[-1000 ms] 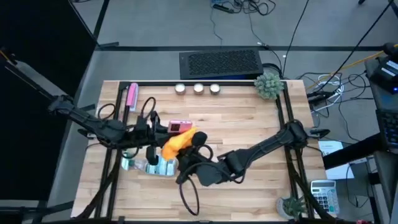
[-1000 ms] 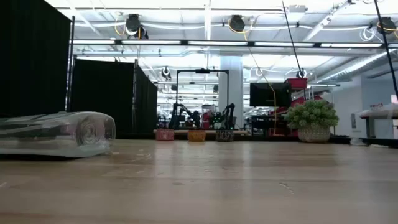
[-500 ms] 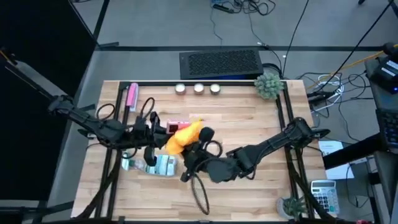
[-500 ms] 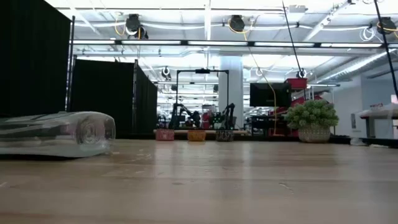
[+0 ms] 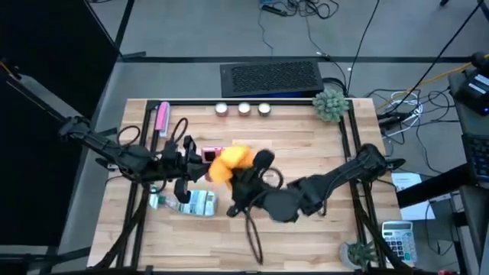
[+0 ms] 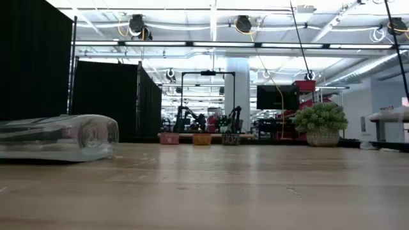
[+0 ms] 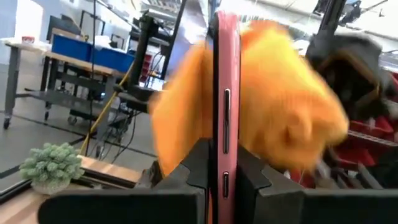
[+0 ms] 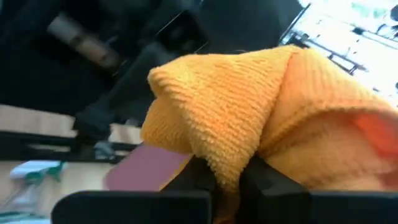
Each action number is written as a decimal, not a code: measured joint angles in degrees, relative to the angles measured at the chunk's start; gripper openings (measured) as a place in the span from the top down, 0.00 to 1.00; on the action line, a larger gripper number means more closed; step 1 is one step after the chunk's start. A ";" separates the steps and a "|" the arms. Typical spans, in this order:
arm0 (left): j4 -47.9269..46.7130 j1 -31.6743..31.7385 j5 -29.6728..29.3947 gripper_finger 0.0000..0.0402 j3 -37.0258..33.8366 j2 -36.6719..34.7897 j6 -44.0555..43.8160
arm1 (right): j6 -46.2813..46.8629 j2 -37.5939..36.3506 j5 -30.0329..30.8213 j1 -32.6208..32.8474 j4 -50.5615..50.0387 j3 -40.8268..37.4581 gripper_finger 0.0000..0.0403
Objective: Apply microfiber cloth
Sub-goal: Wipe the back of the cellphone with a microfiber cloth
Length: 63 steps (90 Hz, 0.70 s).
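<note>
Overhead, right gripper clamps bright orange microfiber cloth against pink-cased phone; the left wrist view also shows left gripper pinching that phone edge-on.

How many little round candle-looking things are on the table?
3, side by side in a row at the table's far edge: left one, middle one, right one. None seem hidden.

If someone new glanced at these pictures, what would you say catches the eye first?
The bright orange microfiber cloth stands out at mid-table, bunched in the right claw and pressed against a pink-cased phone. The left claw grips that phone on edge. Nearer the front, a clear plastic bottle lies on its side.
</note>
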 joint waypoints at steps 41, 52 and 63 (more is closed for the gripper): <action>-10.35 -0.99 -0.48 0.97 -0.07 -1.49 1.32 | 22.32 0.51 24.37 13.94 -16.51 2.06 0.99; -14.36 -1.00 -0.77 0.97 -0.20 -1.33 1.58 | 63.53 2.10 11.78 17.98 -42.98 1.87 0.99; -16.63 -0.70 -0.89 0.97 -0.22 -1.01 1.93 | 93.94 5.43 0.50 20.11 -60.65 -1.06 0.98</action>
